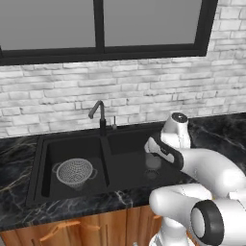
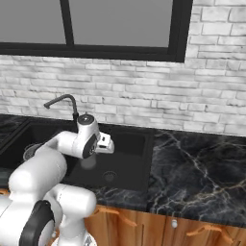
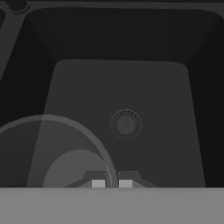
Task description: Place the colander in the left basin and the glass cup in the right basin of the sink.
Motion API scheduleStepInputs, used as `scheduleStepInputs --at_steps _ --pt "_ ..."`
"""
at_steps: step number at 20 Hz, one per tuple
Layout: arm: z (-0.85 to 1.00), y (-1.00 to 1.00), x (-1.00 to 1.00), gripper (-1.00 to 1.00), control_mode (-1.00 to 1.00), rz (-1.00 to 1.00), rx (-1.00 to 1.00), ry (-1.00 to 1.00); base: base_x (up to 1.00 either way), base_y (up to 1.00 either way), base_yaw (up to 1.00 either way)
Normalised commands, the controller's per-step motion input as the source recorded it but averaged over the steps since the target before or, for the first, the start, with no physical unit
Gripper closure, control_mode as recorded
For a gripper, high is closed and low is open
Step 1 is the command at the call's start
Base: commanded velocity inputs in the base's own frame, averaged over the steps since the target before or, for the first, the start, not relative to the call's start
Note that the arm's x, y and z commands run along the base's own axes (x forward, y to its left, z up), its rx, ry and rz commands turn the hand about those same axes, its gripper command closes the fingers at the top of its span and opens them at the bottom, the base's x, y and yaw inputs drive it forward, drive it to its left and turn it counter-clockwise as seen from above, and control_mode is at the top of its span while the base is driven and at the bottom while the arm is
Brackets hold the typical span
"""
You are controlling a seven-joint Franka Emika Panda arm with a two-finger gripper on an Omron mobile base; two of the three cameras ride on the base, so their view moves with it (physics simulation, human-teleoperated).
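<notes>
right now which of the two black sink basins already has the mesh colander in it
The left basin of the matte-black sink holds the silvery mesh colander; the right basin has the gripper holding the translucent glass cup.

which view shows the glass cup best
The hand view: the glass cup is large, its rim pinched by the claw. In the left base view and right base view it is a faint blur over the right basin.

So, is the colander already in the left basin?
Yes. The colander sits upright on the floor of the left basin, left of the divider.
</notes>
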Motion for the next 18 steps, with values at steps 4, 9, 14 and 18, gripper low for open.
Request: scheduleStepInputs --at_steps 4,9,14,18 --pt "-0.38 0.09 0.19 1.0 -1.0 0.0 0.0 0.0 0.0 0.0 0.0" --pt "-0.35 0.12 0.17 1.0 -1.0 0.0 0.0 0.0 0.0 0.0 0.0" --pt "-0.33 0.12 0.18 1.0 -1.0 0.0 0.0 0.0 0.0 0.0 0.0" --pt "-0.32 0.07 0.2 1.0 -1.0 0.0 0.0 0.0 0.0 0.0 0.0"
